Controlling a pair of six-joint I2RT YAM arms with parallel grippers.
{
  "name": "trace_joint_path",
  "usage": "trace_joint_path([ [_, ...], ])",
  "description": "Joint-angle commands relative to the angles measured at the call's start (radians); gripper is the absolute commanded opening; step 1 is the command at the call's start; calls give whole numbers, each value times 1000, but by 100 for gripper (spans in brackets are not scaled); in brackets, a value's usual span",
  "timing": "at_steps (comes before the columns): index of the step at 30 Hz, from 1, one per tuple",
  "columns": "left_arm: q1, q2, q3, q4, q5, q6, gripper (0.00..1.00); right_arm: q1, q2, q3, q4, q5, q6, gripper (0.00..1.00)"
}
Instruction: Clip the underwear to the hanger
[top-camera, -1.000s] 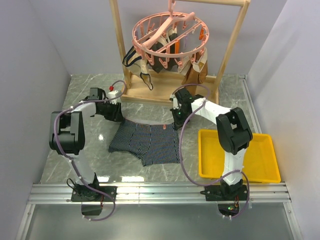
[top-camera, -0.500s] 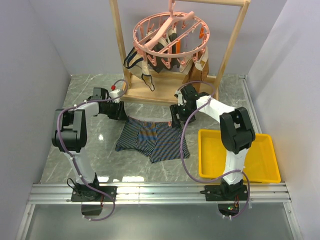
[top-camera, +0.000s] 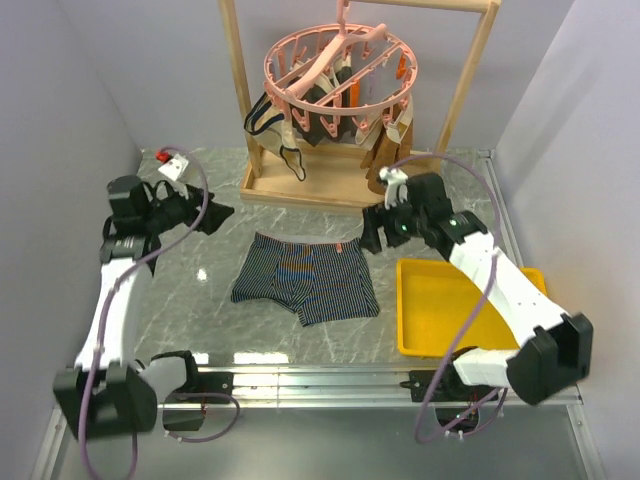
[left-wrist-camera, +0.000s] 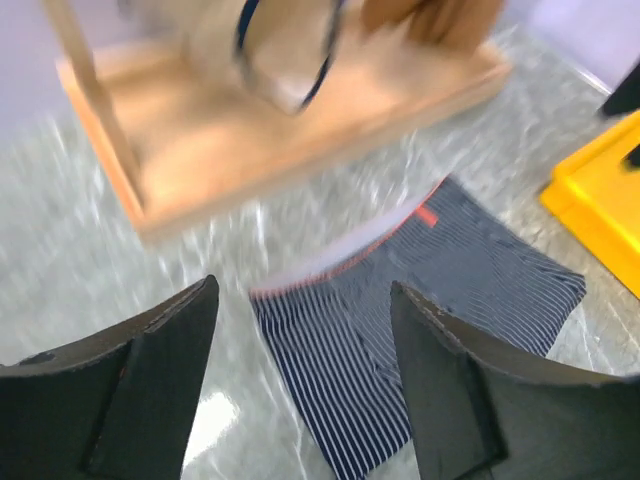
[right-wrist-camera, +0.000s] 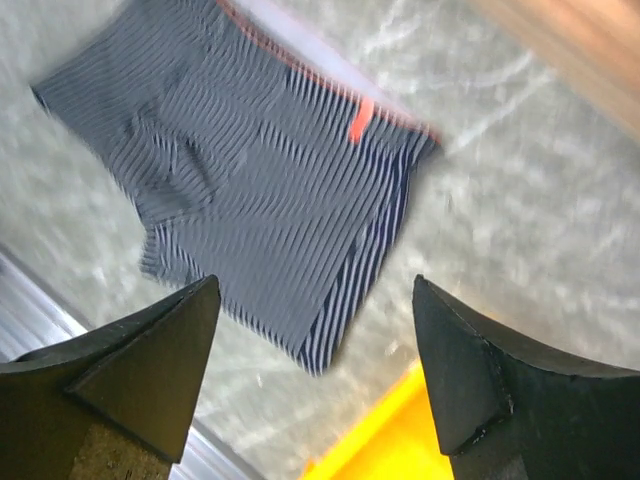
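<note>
Jaws of left gripper (left-wrist-camera: 302, 292) and right gripper (right-wrist-camera: 315, 290) are gaping, empty; one underwear (top-camera: 305, 278) is lying flat near one hanger (top-camera: 322, 66).

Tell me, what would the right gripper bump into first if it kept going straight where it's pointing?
Probably the underwear. The open right gripper points down at its striped leg edge, lying flat on the table. Depth is hard to judge, so it might just miss.

underwear (top-camera: 305, 282) on table (top-camera: 190, 295), hanger (top-camera: 326, 62) behind, tray (top-camera: 440, 305) right
</note>
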Motion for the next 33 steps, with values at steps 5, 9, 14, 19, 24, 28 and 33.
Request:
trace_joint_path([
  [5, -38, -140, 39, 148, 52, -126, 85, -4, -328, -119, 154, 54, -83, 89],
  [9, -166, -165, 45, 221, -99, -139, 85, -4, -371, -23, 188, 91, -33, 93],
  [14, -327, -114, 33, 339, -201, -160, 84, -5, -285, 186, 113, 85, 44, 93],
  [19, -401, 2, 52, 572, -328, -306, 79, 4, -294, 156, 255, 133, 93, 83],
  [24, -431, 99, 201, 584, -414, -392, 70, 51, -299, -23, 574, 193, 119, 75],
  [28, -473, 155, 253, 579, -455, -407, 69, 204, -262, -140, 803, 296, 55, 67],
  [33, -488, 228, 339, 538, -541, -467, 63, 257, -135, -133, 1016, 327, -22, 63],
])
